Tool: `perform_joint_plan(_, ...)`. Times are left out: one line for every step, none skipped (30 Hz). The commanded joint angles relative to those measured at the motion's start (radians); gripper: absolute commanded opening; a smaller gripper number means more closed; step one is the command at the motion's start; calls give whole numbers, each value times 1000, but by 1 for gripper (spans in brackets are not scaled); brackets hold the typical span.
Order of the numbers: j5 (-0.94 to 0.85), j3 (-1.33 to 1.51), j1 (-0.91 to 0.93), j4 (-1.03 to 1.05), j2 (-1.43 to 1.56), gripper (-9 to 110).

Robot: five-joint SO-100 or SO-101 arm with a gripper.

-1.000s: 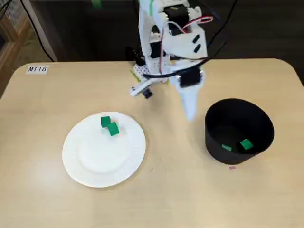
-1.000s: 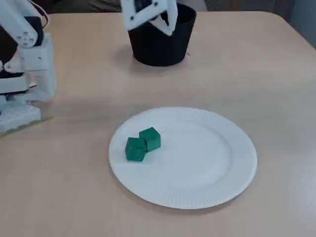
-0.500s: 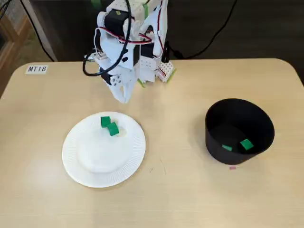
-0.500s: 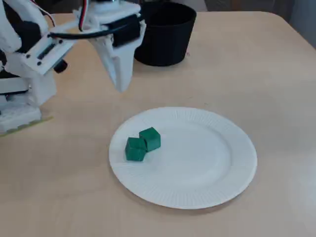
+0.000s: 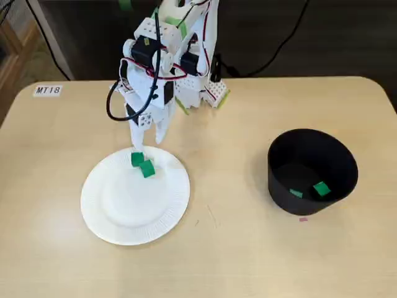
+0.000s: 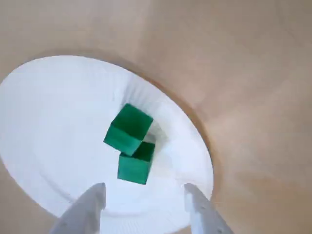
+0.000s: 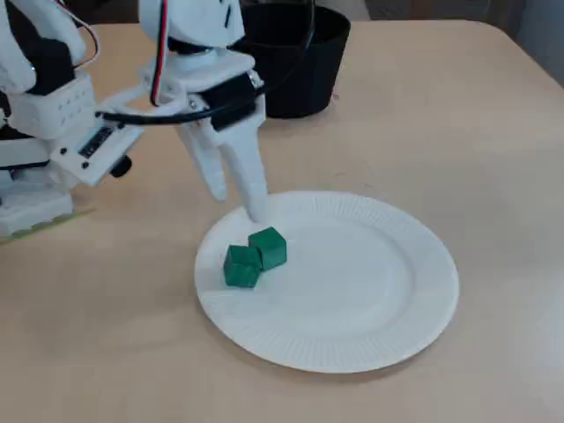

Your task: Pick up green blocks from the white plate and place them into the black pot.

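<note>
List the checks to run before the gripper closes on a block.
1. Gripper open: ok, fingers apart.
2. Gripper empty: ok.
3. Near block and far block on plate: ok, by its rim.
4. Near block lined up between the fingers: ok in the wrist view.
5. Near block clear of far block: not ok, they touch.
6. Pot open: ok, two blocks lie in it.

- pale wooden table [image 5: 260,261] with rounded corners.
- white plate [image 5: 124,214] lies under the pincer [image 5: 149,143].
- in that fixed view, black pot [image 5: 277,186] stands well right of the pincer.
- arm base [image 5: 201,93] just behind it.
- "mt18" label [image 5: 48,90] far left.
</note>
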Motion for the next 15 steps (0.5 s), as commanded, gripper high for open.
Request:
perform_joint_plan(-8, 0, -8, -8, -18, 26)
perform_joint_plan(-11, 0, -8, -9, -29, 26)
perform_joint_plan(-15, 0, -8, -12, -40, 26)
perform_joint_plan(-18, 0, -9, -23, -54, 27)
perform_joint_plan(-18, 0, -12, -34, -67, 27)
perform_joint_plan(-20, 0, -15, -49, -81, 27)
perform_joint_plan(-20, 0, -17, -66, -92, 27)
perform_joint_plan(-20, 0, -17, -80, -103, 27)
perform_joint_plan(-20, 0, -17, -101, -114, 26)
perform_joint_plan(-20, -2, -17, -118, -124, 26)
perform_joint_plan(-20, -8, -17, -124, -137, 26)
perform_joint_plan(-20, -11, -17, -135, -150, 26)
perform_joint_plan(-20, -11, -18, -150, -160, 26)
perform_joint_plan(-21, -11, -20, -163, -169, 26)
perform_joint_plan(-23, -9, -21, -175, -176, 25)
